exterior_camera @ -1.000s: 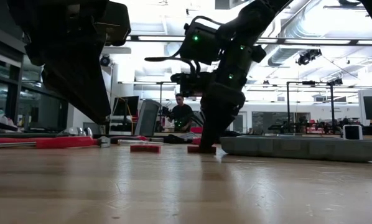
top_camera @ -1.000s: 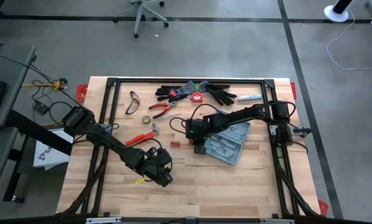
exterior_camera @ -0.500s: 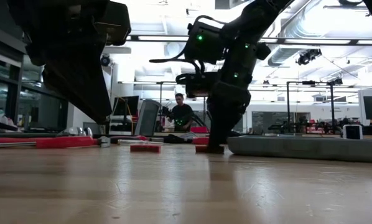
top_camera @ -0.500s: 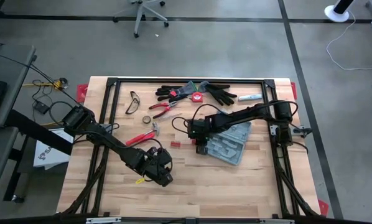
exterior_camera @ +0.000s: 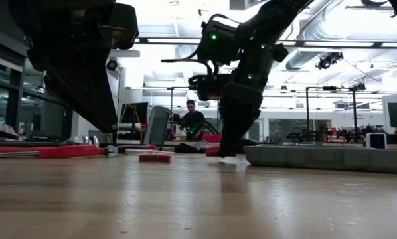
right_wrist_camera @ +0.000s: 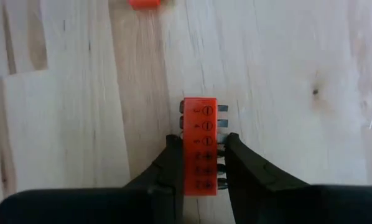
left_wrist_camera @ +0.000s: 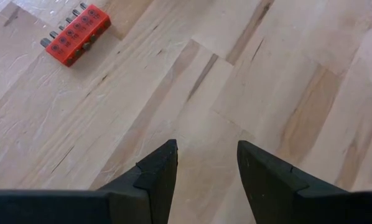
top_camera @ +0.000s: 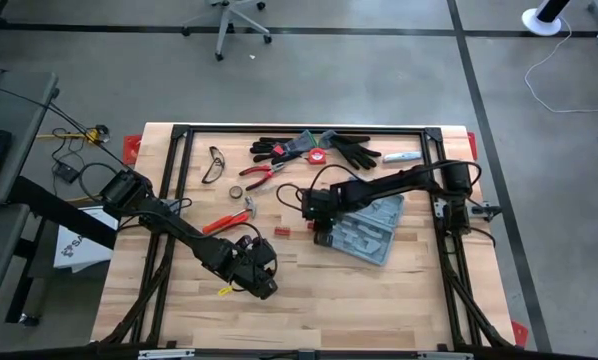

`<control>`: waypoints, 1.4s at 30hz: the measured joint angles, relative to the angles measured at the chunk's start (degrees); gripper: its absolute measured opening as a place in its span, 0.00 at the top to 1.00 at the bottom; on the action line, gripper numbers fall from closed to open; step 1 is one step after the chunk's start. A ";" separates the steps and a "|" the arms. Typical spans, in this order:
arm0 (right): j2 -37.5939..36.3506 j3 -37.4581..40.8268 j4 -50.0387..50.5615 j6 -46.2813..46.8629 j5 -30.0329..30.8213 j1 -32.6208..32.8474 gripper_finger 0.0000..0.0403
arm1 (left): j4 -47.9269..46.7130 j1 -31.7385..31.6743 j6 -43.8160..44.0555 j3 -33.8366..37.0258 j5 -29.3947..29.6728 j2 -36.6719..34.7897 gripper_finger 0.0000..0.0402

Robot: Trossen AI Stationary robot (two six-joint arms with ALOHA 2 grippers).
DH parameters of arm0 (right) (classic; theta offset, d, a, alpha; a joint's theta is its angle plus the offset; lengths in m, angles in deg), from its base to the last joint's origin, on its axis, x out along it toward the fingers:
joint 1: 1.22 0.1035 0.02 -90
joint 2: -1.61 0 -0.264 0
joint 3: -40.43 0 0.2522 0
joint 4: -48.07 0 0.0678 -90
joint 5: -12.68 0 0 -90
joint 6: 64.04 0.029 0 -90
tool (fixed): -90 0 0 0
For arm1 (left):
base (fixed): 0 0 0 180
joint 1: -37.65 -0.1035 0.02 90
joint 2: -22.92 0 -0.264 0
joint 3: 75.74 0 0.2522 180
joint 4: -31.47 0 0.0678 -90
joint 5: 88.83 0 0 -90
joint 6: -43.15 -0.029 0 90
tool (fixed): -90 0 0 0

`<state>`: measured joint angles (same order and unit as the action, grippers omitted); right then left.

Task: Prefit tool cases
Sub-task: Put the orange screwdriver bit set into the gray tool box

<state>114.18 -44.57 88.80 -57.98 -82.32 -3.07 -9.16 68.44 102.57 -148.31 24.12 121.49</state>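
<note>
a red bit holder, gripped between the two fingers of the right end effector, shows a column of small black round symbols printed down its face, a few looking like slot and cross screw-head marks. tiny characters beside them are too small to read. no other text, label or number can be read anywhere.

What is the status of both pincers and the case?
Right pincer shut on red bit holder, beside closed tool case. Left pincer open, empty, over bare table. Nothing blocking.
</note>
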 joint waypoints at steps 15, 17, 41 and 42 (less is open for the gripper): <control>-13.67 2.83 1.58 6.48 2.76 0.97 0.82 | -0.20 -0.47 -0.02 -0.01 1.67 0.00 0.61; -17.14 6.17 1.14 9.42 4.33 1.82 0.82 | 0.18 -1.26 -0.40 0.00 2.43 0.00 0.61; -34.31 32.04 -2.51 45.14 18.02 19.54 0.82 | 35.24 -28.50 -45.93 -6.77 -22.05 10.99 0.61; -34.31 32.04 -2.02 45.85 18.16 19.88 0.82 | 35.50 -28.82 -48.80 -8.04 -23.86 11.90 0.61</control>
<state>79.87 -12.53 86.78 -12.13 -64.16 16.81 26.33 39.62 53.77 -156.35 0.26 133.38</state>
